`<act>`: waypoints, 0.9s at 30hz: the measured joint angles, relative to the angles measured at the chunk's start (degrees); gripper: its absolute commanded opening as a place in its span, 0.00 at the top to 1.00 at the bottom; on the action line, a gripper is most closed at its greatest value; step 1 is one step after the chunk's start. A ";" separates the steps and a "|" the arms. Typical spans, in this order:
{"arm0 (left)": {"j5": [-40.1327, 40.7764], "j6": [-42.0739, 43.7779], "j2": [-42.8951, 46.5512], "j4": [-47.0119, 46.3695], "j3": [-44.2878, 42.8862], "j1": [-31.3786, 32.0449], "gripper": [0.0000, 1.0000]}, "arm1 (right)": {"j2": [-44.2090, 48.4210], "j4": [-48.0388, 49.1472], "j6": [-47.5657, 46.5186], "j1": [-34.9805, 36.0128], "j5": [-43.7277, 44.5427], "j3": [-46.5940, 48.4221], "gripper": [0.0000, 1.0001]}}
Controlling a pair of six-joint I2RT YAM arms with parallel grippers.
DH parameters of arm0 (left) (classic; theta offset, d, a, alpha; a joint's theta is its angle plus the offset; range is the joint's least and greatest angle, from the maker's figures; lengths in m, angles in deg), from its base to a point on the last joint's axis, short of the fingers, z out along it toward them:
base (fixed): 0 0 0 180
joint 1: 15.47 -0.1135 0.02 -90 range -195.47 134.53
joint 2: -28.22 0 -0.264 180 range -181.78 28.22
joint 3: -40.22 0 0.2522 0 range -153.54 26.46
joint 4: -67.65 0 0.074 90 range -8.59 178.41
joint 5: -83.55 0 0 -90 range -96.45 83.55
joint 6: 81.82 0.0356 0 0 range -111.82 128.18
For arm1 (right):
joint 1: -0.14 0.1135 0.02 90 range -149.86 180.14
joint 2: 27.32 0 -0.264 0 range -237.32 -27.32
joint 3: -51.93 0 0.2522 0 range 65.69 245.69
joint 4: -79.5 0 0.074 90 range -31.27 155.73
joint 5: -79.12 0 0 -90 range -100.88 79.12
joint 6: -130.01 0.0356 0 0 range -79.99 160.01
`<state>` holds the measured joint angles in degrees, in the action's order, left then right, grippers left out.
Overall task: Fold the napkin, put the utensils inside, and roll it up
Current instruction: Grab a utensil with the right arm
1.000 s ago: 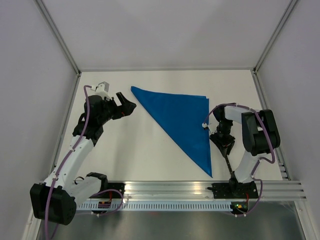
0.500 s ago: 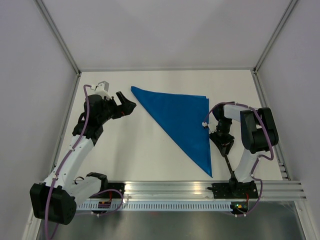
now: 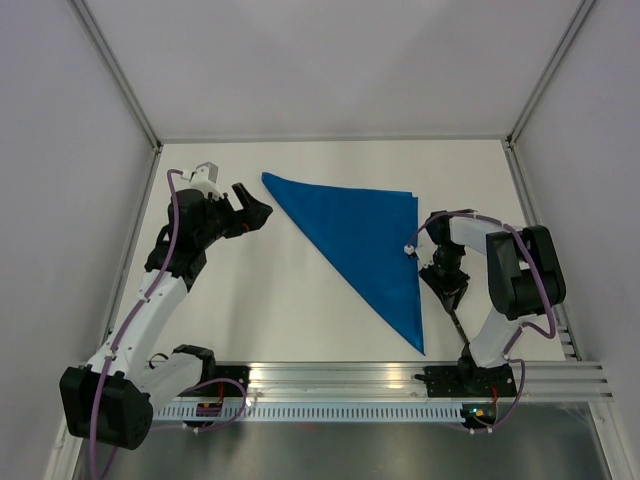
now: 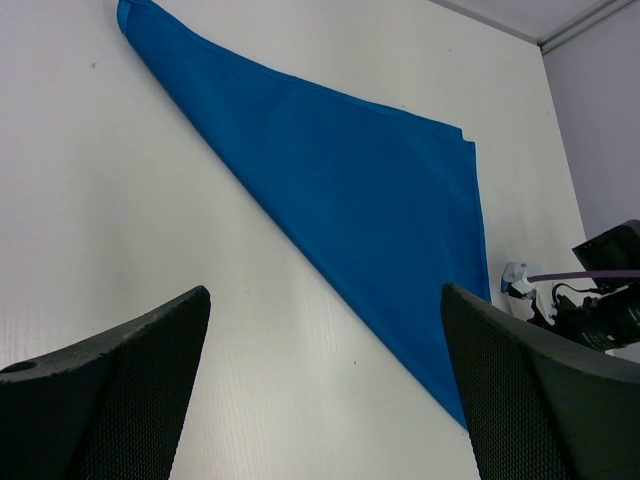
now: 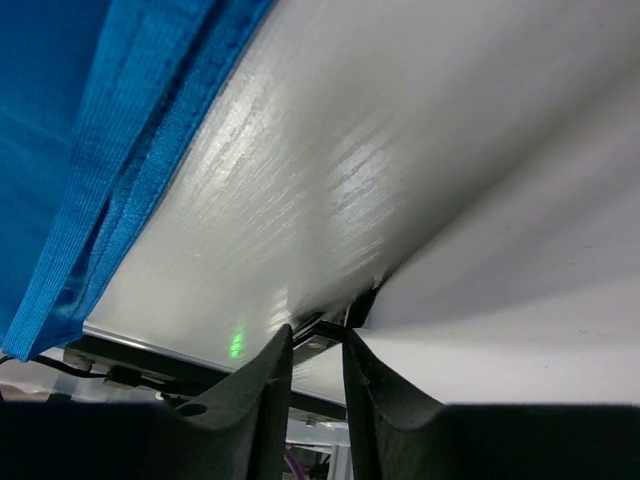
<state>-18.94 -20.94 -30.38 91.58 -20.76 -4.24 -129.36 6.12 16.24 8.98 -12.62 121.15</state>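
Blue napkin [image 3: 365, 240] lies folded triangular on the bench [image 3: 280, 300]; left gripper [image 3: 252, 200] wide beside it, right gripper [image 3: 449, 292] narrow at the knife [image 3: 458, 328], hold unclear

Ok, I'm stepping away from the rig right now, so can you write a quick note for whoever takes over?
The left pincer is open wide and empty, hovering over the table left of the napkin's far corner.
The right pincer is low at the table with its fingers nearly together, at the knife's far end. I cannot tell whether it grips the knife.
The napkin lies flat mid-table, folded into a triangle.
The knife is on the table right of the napkin's near tip, off the cloth.
Done: the fold.
Left: put the knife on the napkin and roll it up.
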 measured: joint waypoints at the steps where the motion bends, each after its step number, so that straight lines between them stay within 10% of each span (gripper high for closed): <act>1: 0.00 0.00 0.00 0.00 0.00 0.00 0.00 | 0.35 0.48 0.04 0.09 0.50 -0.35 0.71; 17: 0.00 0.00 0.90 0.74 -1.57 0.00 0.00 | 2.12 2.62 0.63 0.85 2.69 -1.66 1.00; 27: 0.07 0.00 0.90 0.92 -2.19 -0.02 0.00 | 0.98 12.04 1.18 -3.08 2.84 4.92 0.99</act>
<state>-18.87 -20.94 -29.49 92.50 -22.95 -4.26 -128.38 18.16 17.42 5.90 -9.77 126.07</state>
